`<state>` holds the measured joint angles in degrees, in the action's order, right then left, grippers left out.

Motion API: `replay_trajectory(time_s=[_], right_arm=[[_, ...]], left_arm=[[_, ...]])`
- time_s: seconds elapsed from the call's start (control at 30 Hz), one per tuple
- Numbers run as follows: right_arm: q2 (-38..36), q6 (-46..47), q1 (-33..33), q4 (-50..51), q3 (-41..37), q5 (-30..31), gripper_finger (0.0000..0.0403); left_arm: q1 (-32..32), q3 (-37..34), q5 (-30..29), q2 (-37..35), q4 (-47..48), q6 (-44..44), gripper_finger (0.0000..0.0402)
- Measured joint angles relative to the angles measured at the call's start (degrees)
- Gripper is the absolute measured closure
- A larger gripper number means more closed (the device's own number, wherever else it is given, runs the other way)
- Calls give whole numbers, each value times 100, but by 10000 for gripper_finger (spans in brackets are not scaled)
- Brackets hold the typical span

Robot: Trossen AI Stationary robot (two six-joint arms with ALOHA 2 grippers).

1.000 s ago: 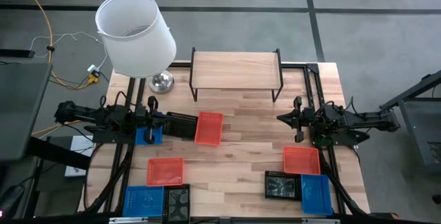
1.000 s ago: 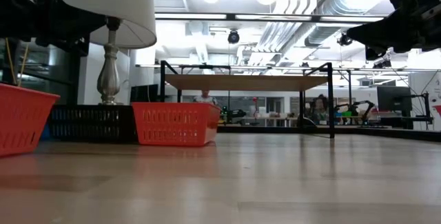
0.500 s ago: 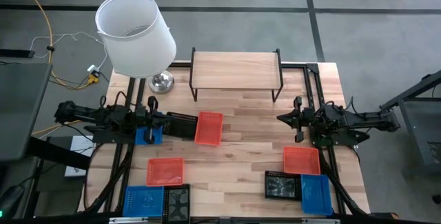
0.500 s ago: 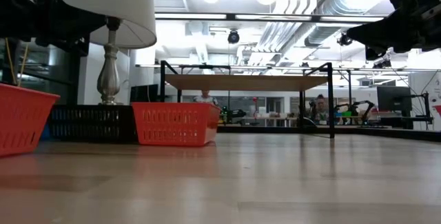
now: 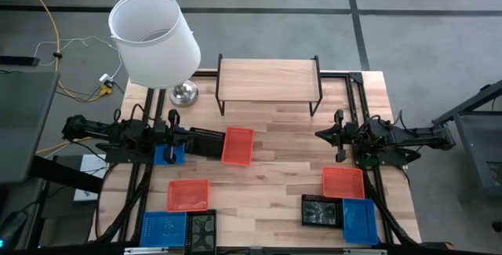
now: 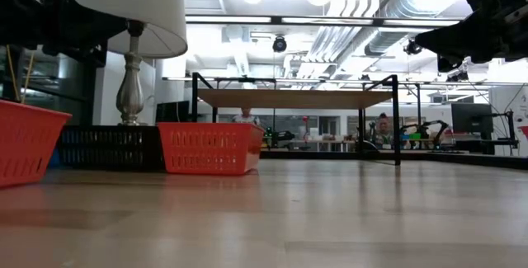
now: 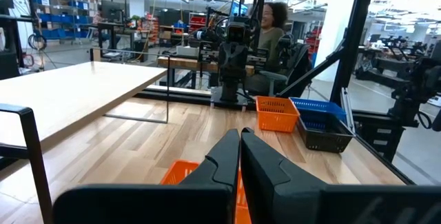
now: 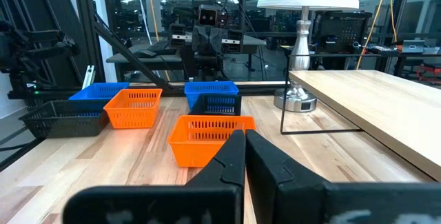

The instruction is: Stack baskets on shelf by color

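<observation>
The baskets lie scattered on the table. A red-orange basket (image 5: 238,145), a black basket (image 5: 208,141) and a blue basket (image 5: 168,154) lie in a row at the left. Near the left front sit a red-orange basket (image 5: 188,194), a blue one (image 5: 163,227) and a black one (image 5: 202,230). At the right front are a red-orange basket (image 5: 343,183), a black one (image 5: 321,210) and a blue one (image 5: 359,220). The shelf (image 5: 269,80) stands on its black legs at the far middle. My left gripper (image 5: 190,134) is shut above the black basket. My right gripper (image 5: 320,135) is shut above bare table.
A lamp (image 5: 153,39) with a white shade stands on the table's far left corner, beside the shelf. Bare wood lies between the two arms and under the shelf (image 6: 297,97). A person sits in the room beyond the table in the left wrist view.
</observation>
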<state>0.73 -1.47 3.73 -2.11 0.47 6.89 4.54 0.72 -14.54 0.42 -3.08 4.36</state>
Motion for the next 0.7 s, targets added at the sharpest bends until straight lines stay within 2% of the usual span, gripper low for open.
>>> replay_trajectory(time_s=[0.2,0.37,0.53,0.7], right_arm=[[0,0,1,0,0,1,402],[0,0,-1,0,0,0,402],[0,0,-1,0,1,0,402],[0,0,1,0,0,-1,402]], left_arm=[[-1,-1,-107,-1,-482,-19,398],[-1,-1,-100,75,-1013,318,398],[-1,1,361,662,-1802,641,395],[-1,323,270,1586,-1798,599,376]])
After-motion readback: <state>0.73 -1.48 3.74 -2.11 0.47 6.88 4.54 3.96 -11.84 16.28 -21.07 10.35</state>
